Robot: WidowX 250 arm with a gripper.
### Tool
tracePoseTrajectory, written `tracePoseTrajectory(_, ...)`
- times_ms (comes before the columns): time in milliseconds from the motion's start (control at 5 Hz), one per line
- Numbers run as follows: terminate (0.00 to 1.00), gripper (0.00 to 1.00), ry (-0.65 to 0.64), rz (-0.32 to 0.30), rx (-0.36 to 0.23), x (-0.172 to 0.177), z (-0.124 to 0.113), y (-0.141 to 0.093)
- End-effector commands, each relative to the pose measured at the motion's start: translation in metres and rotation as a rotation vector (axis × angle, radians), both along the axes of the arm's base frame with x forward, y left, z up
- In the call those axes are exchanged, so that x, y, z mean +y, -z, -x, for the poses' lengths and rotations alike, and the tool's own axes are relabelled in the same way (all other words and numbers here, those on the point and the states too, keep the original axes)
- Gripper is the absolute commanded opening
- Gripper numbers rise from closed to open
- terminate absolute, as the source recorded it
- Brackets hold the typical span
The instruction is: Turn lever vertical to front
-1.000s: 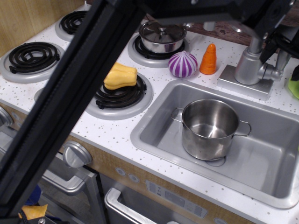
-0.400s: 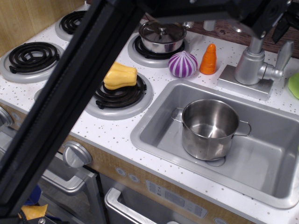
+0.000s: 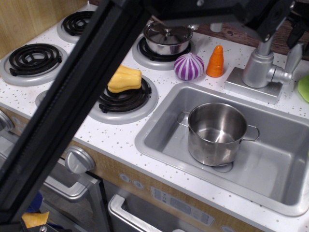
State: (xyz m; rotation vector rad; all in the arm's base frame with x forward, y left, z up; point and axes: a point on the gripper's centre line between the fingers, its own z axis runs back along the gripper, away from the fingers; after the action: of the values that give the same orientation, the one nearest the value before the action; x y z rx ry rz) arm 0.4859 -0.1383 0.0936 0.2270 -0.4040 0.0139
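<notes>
The lever (image 3: 293, 59) stands upright on the stub beside the faucet post (image 3: 258, 67), directly beneath the dark jaws at the frame's top right, whose opening I cannot tell, so the turn to the front looks not yet made.

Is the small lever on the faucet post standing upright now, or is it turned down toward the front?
Upright. The lever rises from its stub beside the faucet post, with its paddle pointing up, not lowered toward the sink.
</notes>
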Motion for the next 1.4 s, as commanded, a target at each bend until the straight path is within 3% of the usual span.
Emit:
tracePoseTrajectory(0, 0.0, 0.0, -0.054, 0.046, -0.05, -0.003, 0.012, -0.028)
tracePoseTrajectory(200, 0.0, 0.0, -0.098, 0.033, -0.063, -0.001, 0.032, -0.03)
tracePoseTrajectory(400, 0.0, 0.0, -0.116, 0.077, -0.046, 0.0, 0.039, -0.02)
tracePoseTrajectory(600, 0.0, 0.0, -0.13, 0.127, -0.02, -0.001, 0.043, -0.006)
tracePoseTrajectory(1200, 0.0, 0.0, -0.128, 0.192, 0.021, -0.001, 0.04, 0.02)
